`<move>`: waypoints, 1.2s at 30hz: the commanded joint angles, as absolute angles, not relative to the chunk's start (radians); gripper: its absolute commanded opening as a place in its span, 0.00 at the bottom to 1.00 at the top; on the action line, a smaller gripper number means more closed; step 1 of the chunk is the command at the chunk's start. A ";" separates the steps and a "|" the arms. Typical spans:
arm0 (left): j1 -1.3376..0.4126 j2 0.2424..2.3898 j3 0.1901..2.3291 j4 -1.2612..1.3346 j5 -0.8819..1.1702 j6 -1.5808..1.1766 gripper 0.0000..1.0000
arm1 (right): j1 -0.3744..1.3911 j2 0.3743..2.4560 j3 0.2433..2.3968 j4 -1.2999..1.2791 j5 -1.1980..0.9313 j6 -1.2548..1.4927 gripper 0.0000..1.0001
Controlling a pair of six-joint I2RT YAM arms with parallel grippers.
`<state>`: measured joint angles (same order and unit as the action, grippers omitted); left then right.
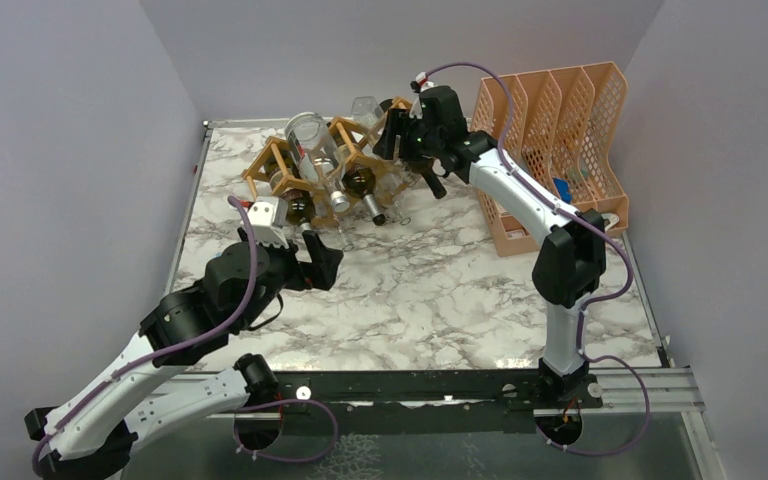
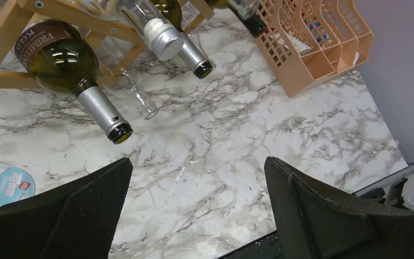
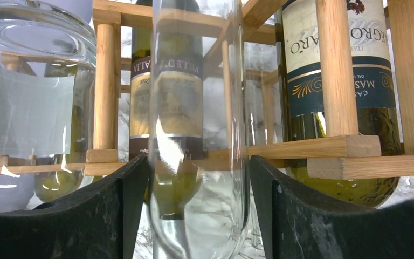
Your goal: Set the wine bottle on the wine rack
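The wooden wine rack [image 1: 270, 160] stands at the back middle of the table with several bottles in it, necks toward me. My right gripper [image 1: 400, 135] is at the rack's right end, opening around a clear glass wine bottle [image 3: 197, 108]. In the right wrist view both fingers [image 3: 129, 205] are at the bottle's sides, with the rack's sticks [image 3: 334, 145] and labelled bottles right behind it. My left gripper [image 1: 322, 255] is open and empty over the table, in front of the rack. Its view [image 2: 198, 162] shows a dark green bottle [image 2: 59, 56] in the rack [image 2: 11, 27].
A peach perforated file holder [image 1: 560, 140] stands at the back right, close to my right arm; it also shows in the left wrist view [image 2: 312, 48]. A large clear bottle [image 1: 310, 140] lies on top of the rack. A blue-and-white flat item [image 2: 0, 186] lies by the left finger.
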<state>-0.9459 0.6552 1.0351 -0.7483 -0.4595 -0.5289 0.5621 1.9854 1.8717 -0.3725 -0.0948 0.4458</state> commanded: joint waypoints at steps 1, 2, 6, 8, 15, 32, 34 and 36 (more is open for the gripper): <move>-0.948 0.644 1.051 -0.746 -0.404 -0.475 0.99 | 0.566 1.971 1.911 -0.376 -0.083 0.431 0.74; -0.948 0.642 1.051 -0.744 -0.407 -0.466 0.99 | 0.566 1.969 1.911 -0.378 -0.082 0.429 0.74; -0.947 0.641 1.061 -0.742 -0.448 -0.442 0.99 | 0.565 1.950 1.913 -0.391 -0.066 0.419 0.77; -0.948 0.646 1.078 -0.738 -0.466 -0.422 0.99 | 0.566 1.934 1.912 -0.396 -0.055 0.412 0.79; -0.948 0.695 1.156 -0.737 -0.508 -0.350 0.99 | 0.566 1.804 1.826 -0.382 0.017 0.390 0.84; -0.948 0.660 1.283 -0.703 -0.631 -0.232 0.99 | 0.566 1.074 1.139 -0.497 0.309 0.418 1.00; -0.948 0.645 1.300 -0.699 -0.640 -0.220 0.99 | 0.566 0.985 1.122 -0.544 0.352 0.425 1.00; -0.948 0.628 1.315 -0.695 -0.644 -0.205 0.99 | 0.566 0.914 1.111 -0.583 0.382 0.425 1.00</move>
<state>-0.9459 0.6632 1.2640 -0.7319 -0.5919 -0.2554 0.5629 1.0477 1.1271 -0.4911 0.2523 0.4057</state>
